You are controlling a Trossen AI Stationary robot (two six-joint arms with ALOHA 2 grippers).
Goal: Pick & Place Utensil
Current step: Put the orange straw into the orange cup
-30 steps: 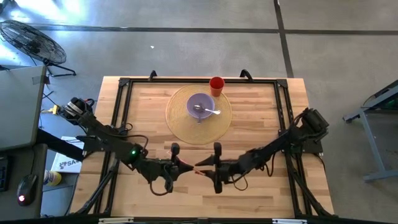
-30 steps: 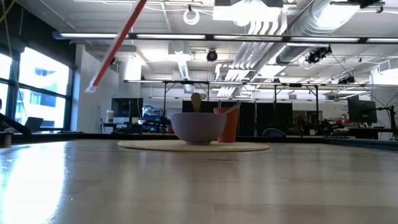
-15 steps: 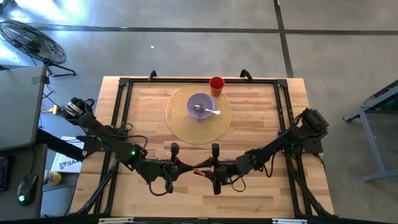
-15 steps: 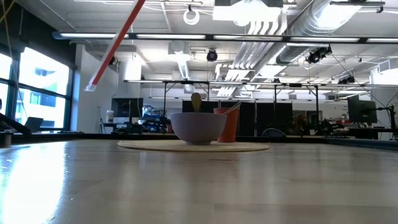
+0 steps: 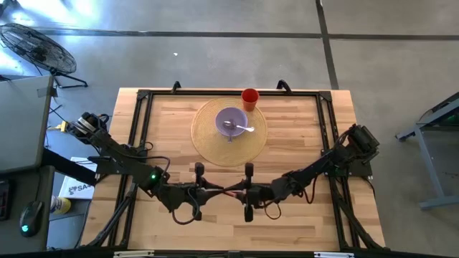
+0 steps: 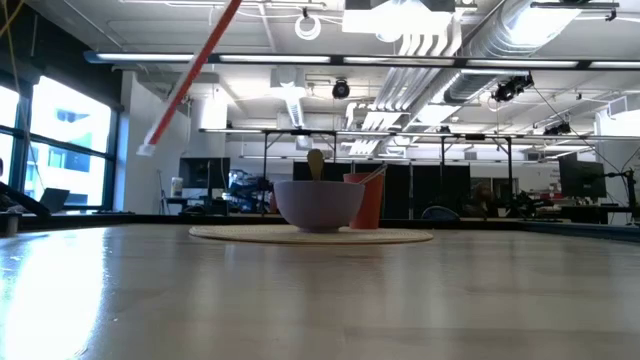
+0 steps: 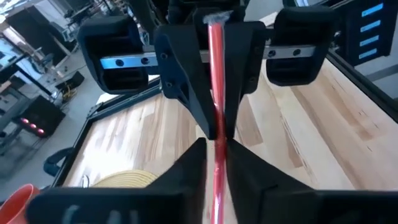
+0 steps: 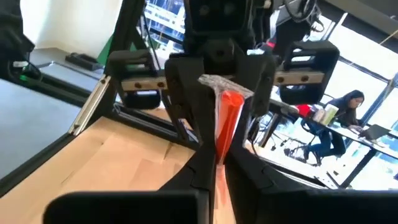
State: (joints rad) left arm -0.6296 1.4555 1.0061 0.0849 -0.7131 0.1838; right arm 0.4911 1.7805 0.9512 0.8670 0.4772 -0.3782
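Observation:
A thin red utensil (image 6: 190,75) with a pale tip (image 6: 146,150) is held up over the table's near middle, and shows as a red sliver in the high view (image 5: 226,192). My left gripper (image 5: 212,191) and my right gripper (image 5: 238,192) face each other, fingertips nearly meeting, and the right one is shut on it while the left one starts to open. A purple bowl (image 5: 231,122) with a spoon (image 5: 242,129) in it stands on a round woven mat (image 5: 208,143). A red cup (image 5: 249,98) stands at the mat's far edge. My left gripper is starting to open around the red utensil's shaft (image 7: 216,163) between its two fingers, coming level from the table's left. The utensil is lifted clear of the table and slants. My right gripper pinches the same shaft (image 8: 219,154) between its two fingers, coming level from the table's right, close to the left gripper's fingertips (image 8: 186,93). The utensil's clear-wrapped end (image 8: 219,84) stands up beyond its fingers.
The bowl (image 6: 320,205), cup (image 6: 368,200) and mat (image 6: 310,236) sit at the table's far middle. A black frame (image 5: 140,143) runs along the table's left, right and far edges. Bare wood lies between the mat and the grippers. A person sits in the room behind (image 8: 339,121).
The two grippers have stayed about as far apart over the table's near middle. The red utensil has shifted a little toward the right in the low view and stays slanted and clear of the table.

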